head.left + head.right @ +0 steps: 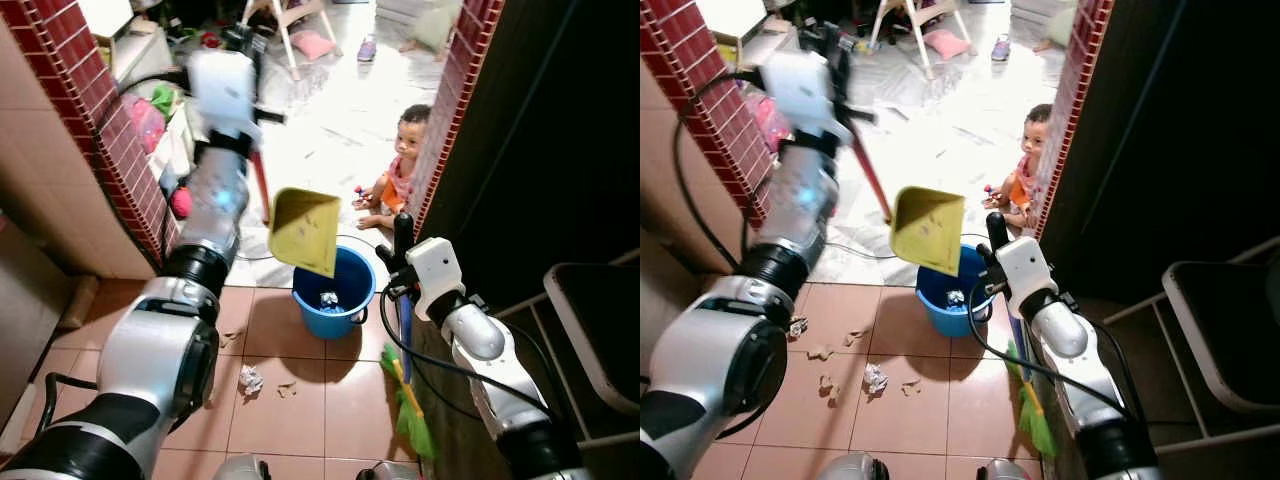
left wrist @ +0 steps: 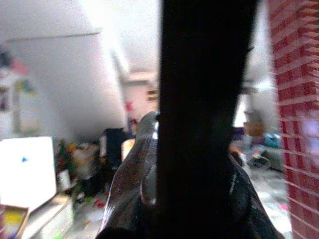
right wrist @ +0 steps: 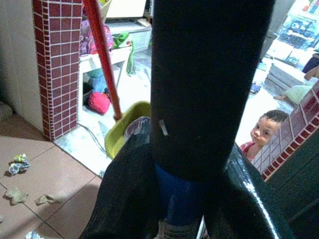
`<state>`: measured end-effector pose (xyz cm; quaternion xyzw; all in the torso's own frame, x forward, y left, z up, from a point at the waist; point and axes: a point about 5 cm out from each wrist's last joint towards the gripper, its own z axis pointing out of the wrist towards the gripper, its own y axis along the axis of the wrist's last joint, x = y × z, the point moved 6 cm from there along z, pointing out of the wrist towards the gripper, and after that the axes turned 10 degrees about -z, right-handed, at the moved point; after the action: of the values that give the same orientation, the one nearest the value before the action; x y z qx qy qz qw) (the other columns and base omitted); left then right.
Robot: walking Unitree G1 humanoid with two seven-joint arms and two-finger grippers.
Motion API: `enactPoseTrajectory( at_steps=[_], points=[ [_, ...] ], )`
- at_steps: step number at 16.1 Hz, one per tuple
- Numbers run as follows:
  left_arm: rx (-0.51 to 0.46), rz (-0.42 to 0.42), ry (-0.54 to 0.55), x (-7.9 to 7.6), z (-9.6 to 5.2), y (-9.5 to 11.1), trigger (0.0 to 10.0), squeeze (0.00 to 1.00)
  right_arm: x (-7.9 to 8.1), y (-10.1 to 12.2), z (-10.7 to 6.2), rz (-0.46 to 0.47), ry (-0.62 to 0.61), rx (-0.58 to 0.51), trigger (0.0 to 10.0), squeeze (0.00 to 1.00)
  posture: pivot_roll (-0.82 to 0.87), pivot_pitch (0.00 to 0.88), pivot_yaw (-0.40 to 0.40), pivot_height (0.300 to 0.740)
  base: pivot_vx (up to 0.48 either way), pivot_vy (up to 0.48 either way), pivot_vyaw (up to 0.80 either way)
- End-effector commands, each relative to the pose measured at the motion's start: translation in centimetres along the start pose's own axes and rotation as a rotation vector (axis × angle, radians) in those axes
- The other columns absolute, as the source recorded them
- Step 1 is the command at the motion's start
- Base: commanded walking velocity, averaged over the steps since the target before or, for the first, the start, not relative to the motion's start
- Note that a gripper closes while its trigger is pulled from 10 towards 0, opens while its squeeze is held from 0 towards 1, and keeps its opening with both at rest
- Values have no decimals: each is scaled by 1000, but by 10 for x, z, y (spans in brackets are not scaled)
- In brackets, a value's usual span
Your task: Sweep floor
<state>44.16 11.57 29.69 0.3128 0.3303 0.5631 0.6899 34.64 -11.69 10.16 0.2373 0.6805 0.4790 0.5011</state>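
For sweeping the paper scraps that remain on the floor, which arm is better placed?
Right. The right gripper holds the broom near the scraps; the left gripper holds the dustpan over the bucket.

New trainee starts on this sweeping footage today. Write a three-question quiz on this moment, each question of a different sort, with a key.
1. True or false: the yellow dustpan is tilted above the blue bucket.
2. Which claw holds the broom with green bristles?
A. left claw
B. right claw
C. neither
3. Fill in: crumpled paper scraps lie on the ___ floor tiles in front of the bucket.

Key
1. True. The pan hangs tipped over the bucket, held up by its red handle in the left claw.
2. B. The right claw is closed around the broom's blue pole.
3. Brown. Some paper also lies inside the bucket.
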Motion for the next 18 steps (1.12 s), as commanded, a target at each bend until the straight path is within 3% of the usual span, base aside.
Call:
enactPoseTrajectory(
  at_steps=[1, 3, 4, 7, 10, 11, 13, 18],
  points=[
    [-89, -82, 73, 16, 19, 33, 10000, 0, -2, 8, 5, -54, 12, -28, 10000, 0, -91, 0, -3, 740, 0, 0, 0],
    [-63, -87, 126, 35, 18, 32, 10000, 0, -2, 10, 6, -56, 16, -41, 10000, 0, -86, 0, -3, 740, 0, 0, 0],
    [-33, -136, 172, 48, 17, 28, 10000, 0, -2, 9, 6, -53, 13, -44, 10000, 0, -77, 0, -1, 740, 0, 0, 0],
    [19, -73, 220, 68, 1, 16, 10000, 0, -1, 6, 6, -43, 14, -41, 10000, 0, -56, 0, -2, 740, 0, 0, 0],
    [157, -77, 355, 99, -36, -5, 10000, 0, 1, -1, 6, -25, 18, -18, 10000, 0, -28, 0, -7, 740, 0, 0, 0],
    [180, -75, 372, 104, -45, -7, 10000, 0, 0, -3, 6, -20, 16, -10, 10000, 0, -18, 0, -12, 740, 0, 0, 0],
    [146, -42, 388, 111, -61, 8, 10000, 0, 1, -5, 6, -7, 20, -7, 10000, 0, 7, 0, -25, 740, 0, 0, 0],
    [146, 38, 373, 111, -87, 31, 10000, 0, 4, -7, 6, -4, 31, -2, 10000, 0, 25, 0, -29, 740, 0, 0, 0]
  ],
)
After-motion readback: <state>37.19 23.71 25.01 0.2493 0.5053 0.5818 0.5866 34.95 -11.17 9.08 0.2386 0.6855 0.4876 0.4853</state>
